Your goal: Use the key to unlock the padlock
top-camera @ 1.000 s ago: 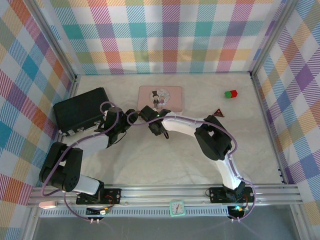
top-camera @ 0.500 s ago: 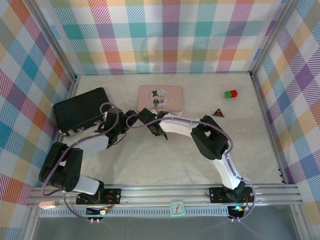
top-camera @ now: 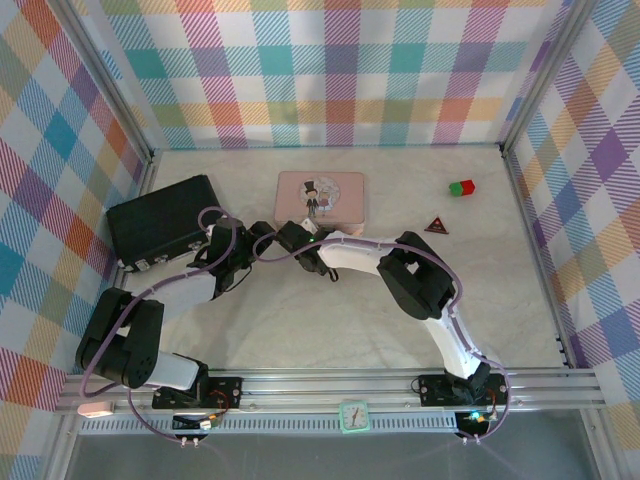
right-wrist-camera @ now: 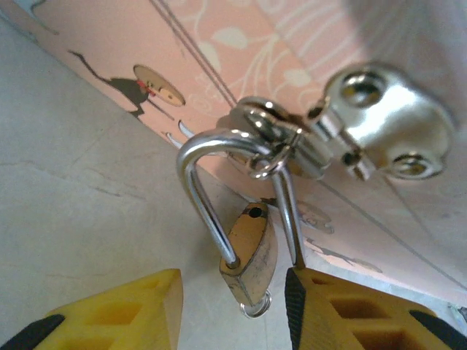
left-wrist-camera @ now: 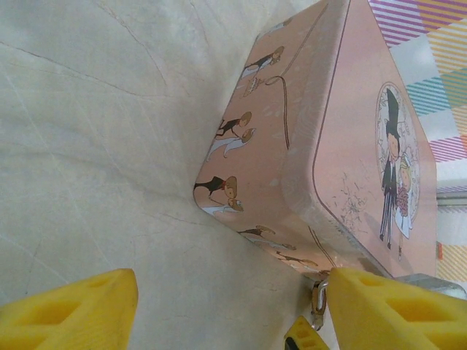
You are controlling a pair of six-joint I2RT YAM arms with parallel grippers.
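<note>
Over the last second the right arm had shifted its elbow slightly toward 9 o'clock in the top view, the gripper turning almost in place. The right gripper (top-camera: 292, 236) stayed close to the left gripper (top-camera: 258, 240), just off the 7 o'clock corner of the pink rectangular tin with the wedding-couple picture (top-camera: 321, 195). The left arm had hardly stirred, and the tin had not shifted on the pale cloth-covered table (top-camera: 330, 330).

In the right wrist view, the tiny brass-coloured padlock (right-wrist-camera: 252, 255) hung from the tin's silver metal hasp (right-wrist-camera: 372, 124) by its silver U-shaped shackle (right-wrist-camera: 208, 186). Its body dangled at 6 o'clock from the hasp. The right claw's yellow fingers (right-wrist-camera: 350, 313) stood apart on either side of the padlock, the 3 o'clock one just beside a shackle leg, and they clamped nothing. The left claw was likewise spread and empty, with the tin's wall at its 1 o'clock.

The shift probably served to bracket the lock so its body could be steadied. A dark hole showed at the top of the body, so one shackle leg may already have been out, though that was uncertain. A small silver ring (right-wrist-camera: 255, 306) sat beneath the body, and it was too small to tell whether it belonged to the thin grey metal key. The unlocking could not be called done.
</note>
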